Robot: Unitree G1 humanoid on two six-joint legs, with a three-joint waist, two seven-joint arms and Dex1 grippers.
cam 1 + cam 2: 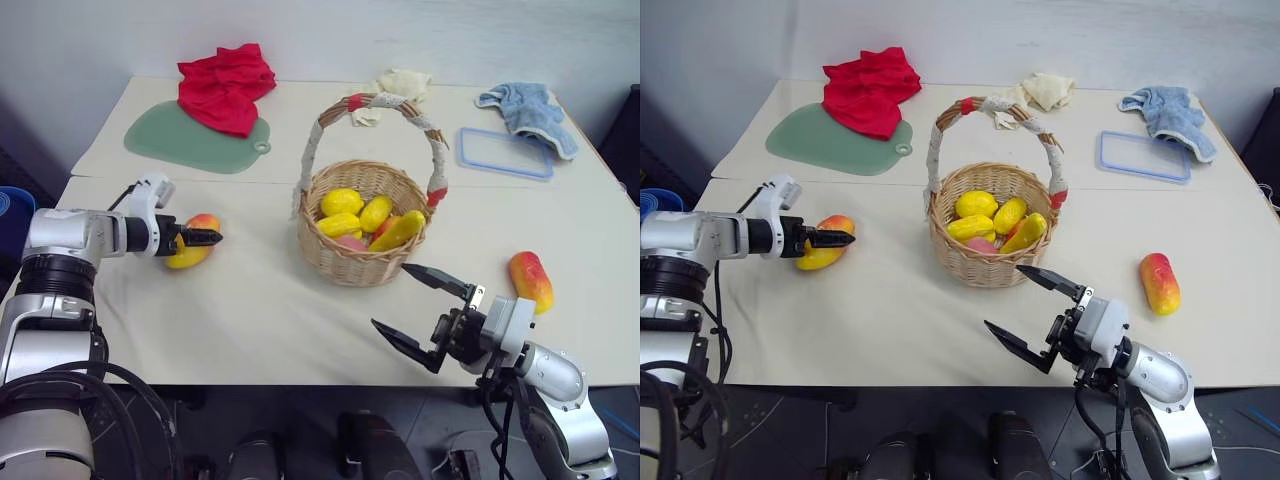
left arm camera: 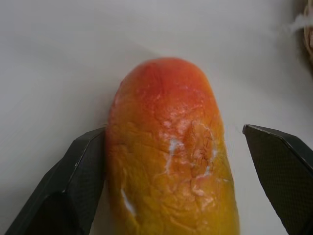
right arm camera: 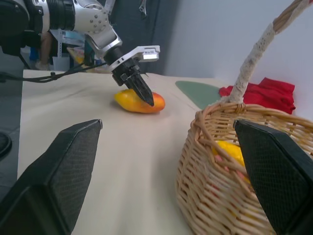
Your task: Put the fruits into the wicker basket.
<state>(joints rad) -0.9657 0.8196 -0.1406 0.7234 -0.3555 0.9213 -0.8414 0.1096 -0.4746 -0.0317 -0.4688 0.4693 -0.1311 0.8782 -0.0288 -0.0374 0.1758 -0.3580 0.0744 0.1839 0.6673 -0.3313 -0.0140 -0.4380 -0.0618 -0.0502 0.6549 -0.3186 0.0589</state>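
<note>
One yellow-to-red fruit (image 1: 188, 257) lies on the white table left of the wicker basket (image 1: 350, 265). My left gripper (image 1: 203, 238) is open and straddles it. In the left wrist view the fruit (image 2: 166, 161) sits between the two fingers (image 2: 73, 186), and one of them is right against its side. The other fruit (image 1: 531, 281) lies right of the basket, untouched. My right gripper (image 1: 392, 296) hangs open and empty in front of the basket, near the table's front edge.
The basket holds several small yellow lemon-like fruits (image 1: 360, 212), and its tall wrapped handle (image 1: 385, 103) arches over them. At the back of the table lie a red cloth (image 1: 228, 85) on a green cutting board (image 1: 180, 143), a cream cloth (image 1: 402, 83), a blue-rimmed lid (image 1: 505, 152) and a blue cloth (image 1: 530, 110).
</note>
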